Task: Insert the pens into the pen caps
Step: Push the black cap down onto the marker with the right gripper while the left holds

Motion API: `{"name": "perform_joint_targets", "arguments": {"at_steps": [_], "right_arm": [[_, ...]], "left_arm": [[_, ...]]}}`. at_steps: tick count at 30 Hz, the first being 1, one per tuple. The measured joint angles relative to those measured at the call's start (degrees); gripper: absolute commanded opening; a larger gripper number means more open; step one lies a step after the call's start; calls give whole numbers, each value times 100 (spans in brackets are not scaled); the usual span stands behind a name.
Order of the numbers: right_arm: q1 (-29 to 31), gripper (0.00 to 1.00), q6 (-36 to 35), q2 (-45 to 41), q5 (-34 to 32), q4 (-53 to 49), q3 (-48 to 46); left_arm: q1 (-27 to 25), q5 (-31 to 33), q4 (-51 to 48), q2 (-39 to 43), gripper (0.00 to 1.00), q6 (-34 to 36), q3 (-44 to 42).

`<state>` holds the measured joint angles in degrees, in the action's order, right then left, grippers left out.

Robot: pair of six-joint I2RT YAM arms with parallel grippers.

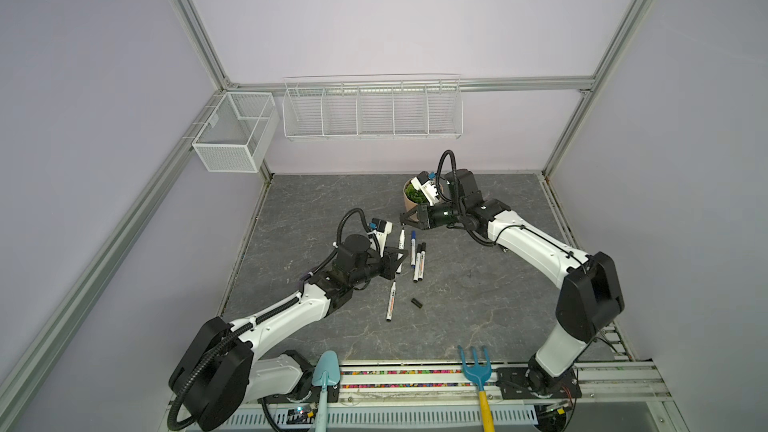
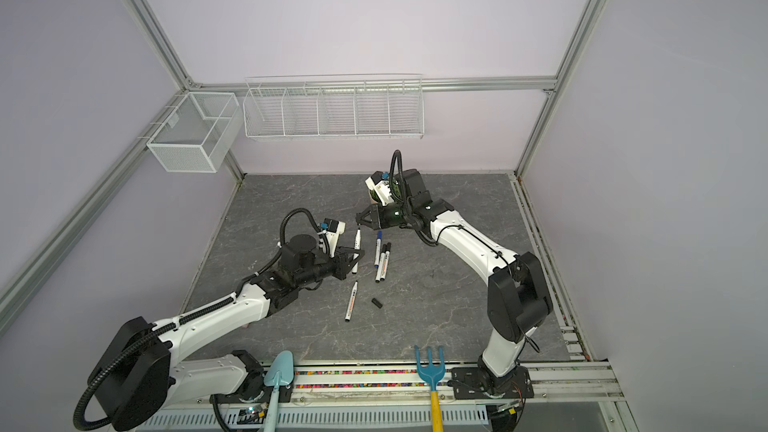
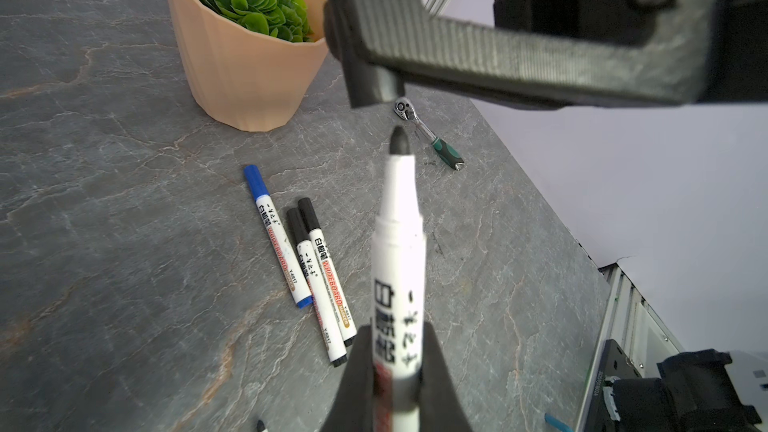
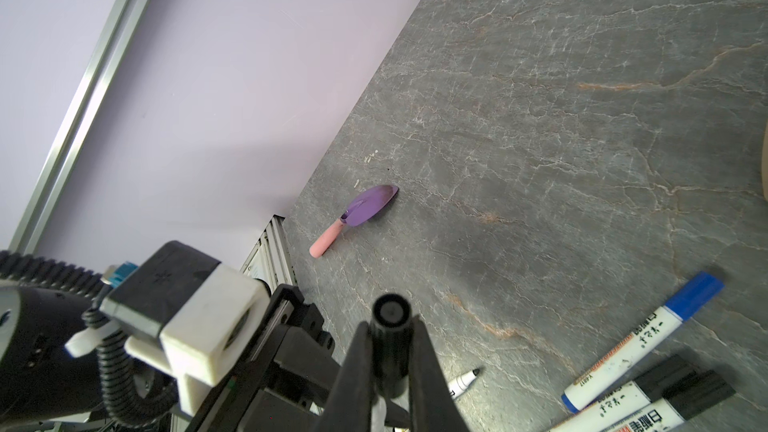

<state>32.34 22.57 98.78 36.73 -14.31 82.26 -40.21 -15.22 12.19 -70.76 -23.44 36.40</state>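
My left gripper (image 1: 397,258) (image 3: 395,351) is shut on a white pen (image 3: 397,251) (image 2: 357,243) whose bare black tip points at my right gripper (image 1: 404,220) (image 4: 390,326). That gripper is shut on a black pen cap (image 4: 390,342) (image 3: 388,86), held a short gap off the tip. Beside them on the table lie a blue-capped pen (image 1: 413,249) (image 3: 276,234) and two black-capped pens (image 1: 420,263) (image 3: 322,280). An uncapped pen (image 1: 391,301) (image 4: 463,382) and a loose black cap (image 1: 417,303) (image 2: 377,303) lie nearer the front.
A tan pot with a green plant (image 1: 411,197) (image 3: 245,68) stands behind the right gripper. A green-handled ratchet (image 3: 428,135) and a purple trowel (image 4: 361,214) lie on the table. A light-blue trowel (image 1: 326,371) and a blue fork (image 1: 476,367) sit at the front edge. Wire baskets (image 1: 374,114) hang on the back wall.
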Motion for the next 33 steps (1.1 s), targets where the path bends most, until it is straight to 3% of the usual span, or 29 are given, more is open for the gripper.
{"name": "perform_joint_targets", "arguments": {"at_steps": [33], "right_arm": [[-22,12,98,-402,116,227,-586]], "left_arm": [[-35,-116,129,-160,0,22,-22]]}}
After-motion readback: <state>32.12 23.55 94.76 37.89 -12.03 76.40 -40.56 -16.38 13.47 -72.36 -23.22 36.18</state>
